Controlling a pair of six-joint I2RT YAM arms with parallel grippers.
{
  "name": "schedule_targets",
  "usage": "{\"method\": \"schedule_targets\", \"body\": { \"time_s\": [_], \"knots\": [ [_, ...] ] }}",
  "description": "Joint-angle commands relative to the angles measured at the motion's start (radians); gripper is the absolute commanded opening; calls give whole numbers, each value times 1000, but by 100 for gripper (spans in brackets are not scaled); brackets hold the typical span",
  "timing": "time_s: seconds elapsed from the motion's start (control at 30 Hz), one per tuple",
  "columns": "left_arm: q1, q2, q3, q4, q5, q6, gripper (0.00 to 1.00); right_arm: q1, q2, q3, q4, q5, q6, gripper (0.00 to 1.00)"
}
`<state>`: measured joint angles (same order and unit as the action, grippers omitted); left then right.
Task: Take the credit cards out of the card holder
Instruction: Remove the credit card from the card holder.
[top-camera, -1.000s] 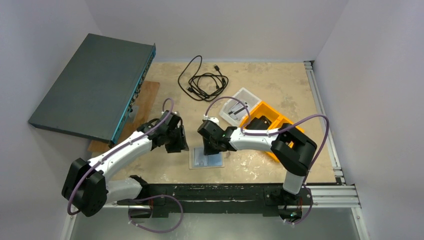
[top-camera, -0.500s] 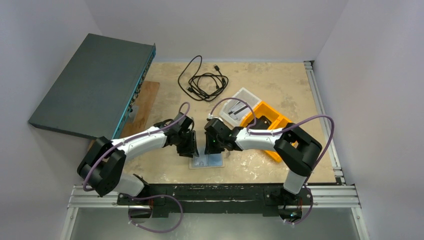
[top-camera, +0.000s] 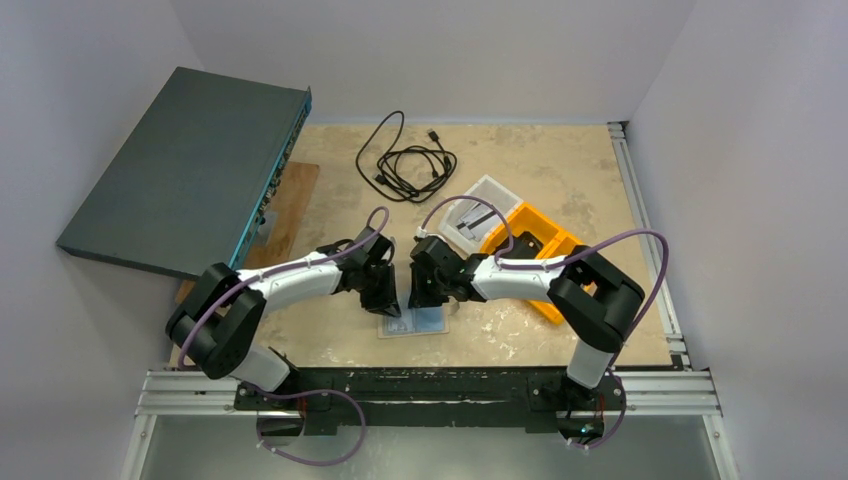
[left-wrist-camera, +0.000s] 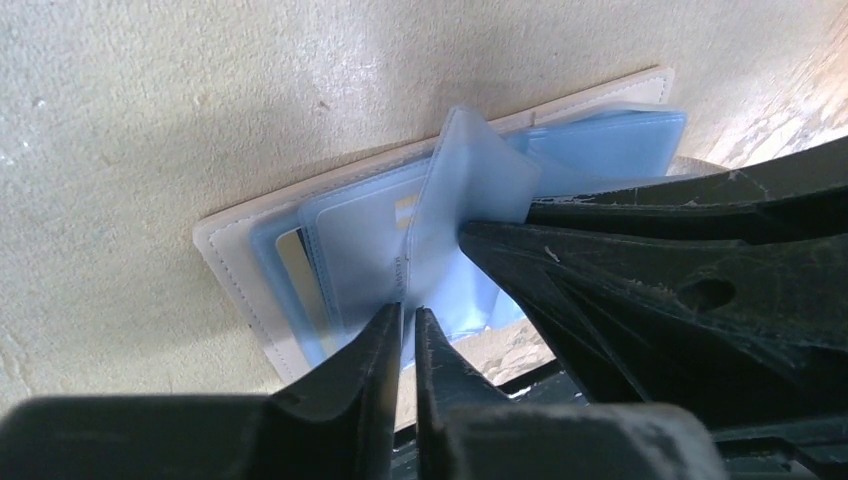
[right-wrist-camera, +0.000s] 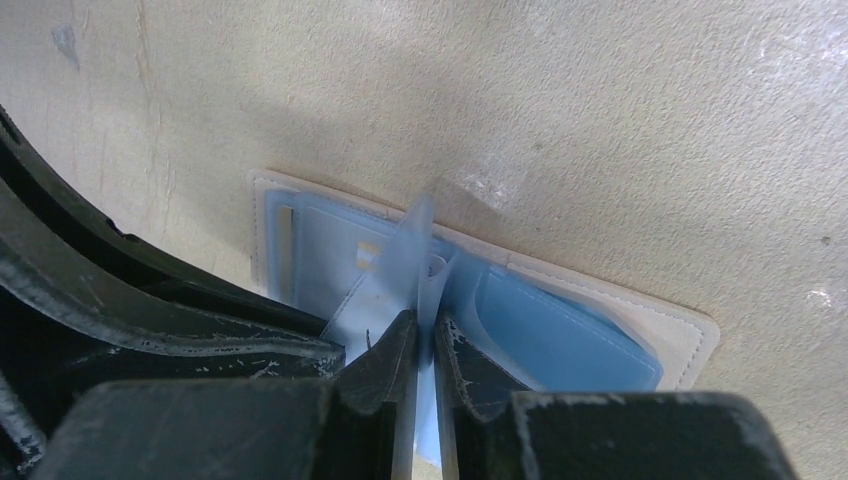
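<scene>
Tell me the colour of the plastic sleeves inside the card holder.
The sleeves are translucent light blue; the left wrist view shows them best.

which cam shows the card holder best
Left wrist: it shows the open card holder large, sleeves fanned, a card visible inside. Right wrist shows it too, its near edge behind the fingers. Top external shows it tiny, half covered.

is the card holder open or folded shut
Open. The card holder lies spread flat, blue inside up, with one plastic sleeve standing up from it, pinched in the right gripper.
</scene>
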<state>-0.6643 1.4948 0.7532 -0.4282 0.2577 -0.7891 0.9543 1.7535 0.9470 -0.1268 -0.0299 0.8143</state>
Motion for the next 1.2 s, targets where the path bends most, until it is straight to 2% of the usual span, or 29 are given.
{"method": "schedule_targets", "body": {
  "time_s": [0.0,0.03,0.2,0.37,0.43,0.63,0.87,1.17],
  "knots": [
    [-6,-5,7,25,-9,8,3,2,12,-27,-13,10,0,12],
    [-7,-10,7,16,-19,5,0,0,2,-25,-14,9,-2,15],
    [-6,-61,4,-23,-58,-3,0,-2,-76,17,-52,14,-18,29],
    [-17,-133,-6,-26,-61,-5,0,-8,-155,46,-107,43,-33,48],
    [-33,-153,-1,-22,-53,-7,0,-22,-182,44,-131,71,-33,51],
    [-92,-116,30,30,-28,-20,11,-80,-281,-11,-176,130,-25,53],
    [-132,-19,101,84,-1,-19,34,-116,-394,-101,-215,171,0,54],
    [-159,94,192,119,41,-28,50,-133,-483,-156,-258,206,26,54]
  ]
}}
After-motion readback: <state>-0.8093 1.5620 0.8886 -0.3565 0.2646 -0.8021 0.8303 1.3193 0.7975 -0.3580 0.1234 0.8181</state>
